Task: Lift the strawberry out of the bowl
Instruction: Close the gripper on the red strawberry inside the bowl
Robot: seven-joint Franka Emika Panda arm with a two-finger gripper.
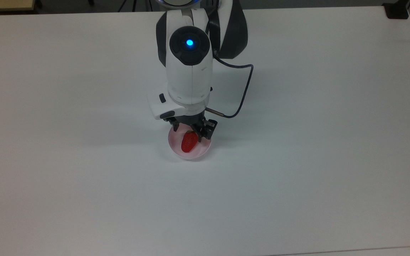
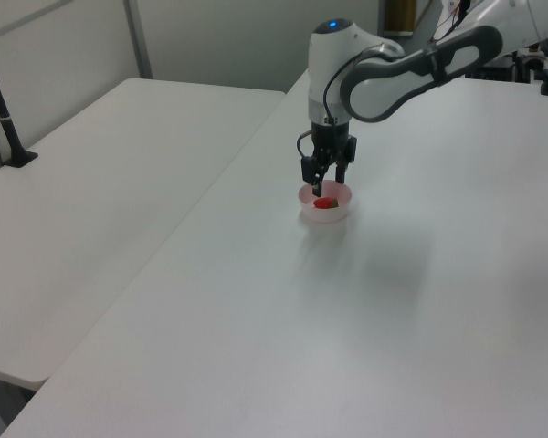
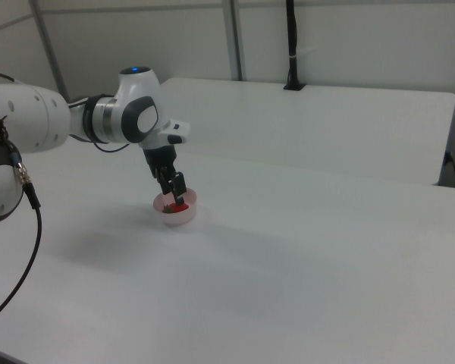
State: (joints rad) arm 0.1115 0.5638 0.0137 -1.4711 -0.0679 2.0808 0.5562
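Writing: none readable on arm, bowl or table.
Room: pale wall panels with grey upright posts behind the tables, seen in the left view and the right view.
Table [image 1: 315, 142]: plain white, matte, bare around the bowl; faint shadow of the arm on it.
Second table [image 2: 91, 210]: white, butted against the first on the left view's left; black post [image 2: 2, 114] clamped at its far left edge.
Arm [image 1: 190, 74]: white with dark joints, blue light lit on top; black cable [image 1: 242, 90] looping off the top view's right.
Bowl [image 1: 205, 151]: pale pink, round, upright near the table's middle.
Gripper [image 1: 190, 132]: black, lowered into the bowl's far side; fingers spread apart either side of the stem end, grasping nothing; contact with the fruit not discernible.
Strawberry [image 1: 189, 142]: red, elongated, lying inside the bowl; just a red patch in the left view [image 2: 323, 203] and the right view [image 3: 180, 206].
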